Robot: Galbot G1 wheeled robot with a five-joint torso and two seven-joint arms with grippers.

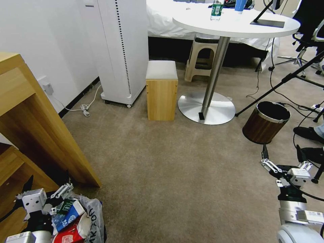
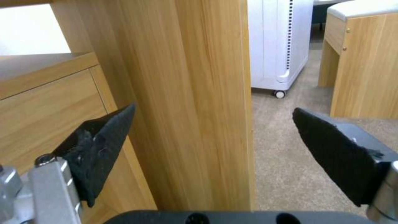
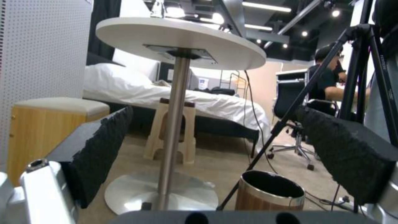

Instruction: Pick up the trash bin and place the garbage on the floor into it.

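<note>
While the trash bin (image 1: 86, 219) stands upright, mouth upward, both the left pincer (image 2: 211, 146) and right pincer (image 3: 215, 146) gape wide, empty

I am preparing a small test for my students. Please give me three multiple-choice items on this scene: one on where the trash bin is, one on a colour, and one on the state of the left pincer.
1. Where is the trash bin in the head view?
A. far right
B. lower left, beside the wooden desk
C. top middle

2. What colours has the carton in the bin?
A. blue and white
B. black
C. pink

3. How is the left pincer?
A. shut on the bag
B. shut on nothing
C. open

Answers:
1 B: it shows next to the desk's side panel.
2 A: its blue and white print shows among the litter.
3 C: its fingers stand far apart with nothing between them.
</note>
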